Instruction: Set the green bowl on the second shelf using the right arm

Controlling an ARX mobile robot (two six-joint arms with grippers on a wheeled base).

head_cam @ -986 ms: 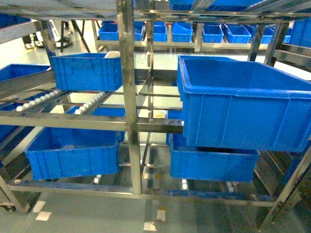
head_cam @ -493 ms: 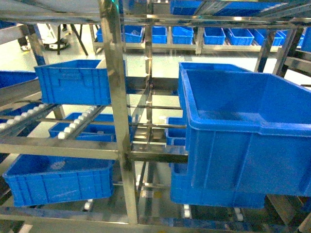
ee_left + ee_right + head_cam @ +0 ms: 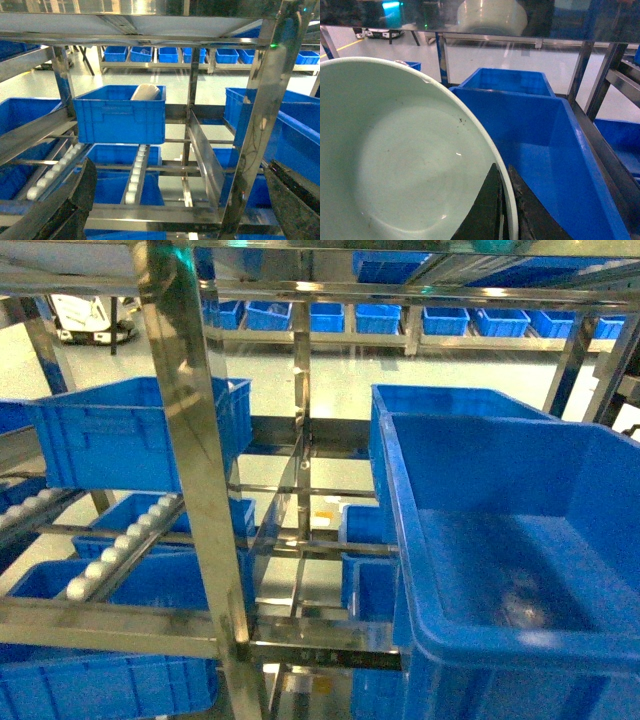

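The green bowl (image 3: 405, 160) fills the left of the right wrist view, pale mint and glossy, with its inside facing the camera. My right gripper (image 3: 502, 168) is shut on its rim, one dark finger inside the bowl and one outside. The bowl hangs beside a large blue bin (image 3: 540, 150). The second shelf shows as a steel tier with white roller tracks (image 3: 115, 550) at the left of the head view, and its front rail (image 3: 150, 212) lies ahead of my left gripper (image 3: 180, 167), which is wide open and empty. Neither gripper shows in the head view.
A steel upright (image 3: 195, 490) stands close in front. A big blue bin (image 3: 510, 540) sits on the rack at the right and another (image 3: 130, 430) at the left, holding a white object (image 3: 145, 91). More blue bins sit on the lower tier and on distant racks.
The head view has closed in on the rack. The upright has slid left, and the right blue bin looms larger and lower in the frame.
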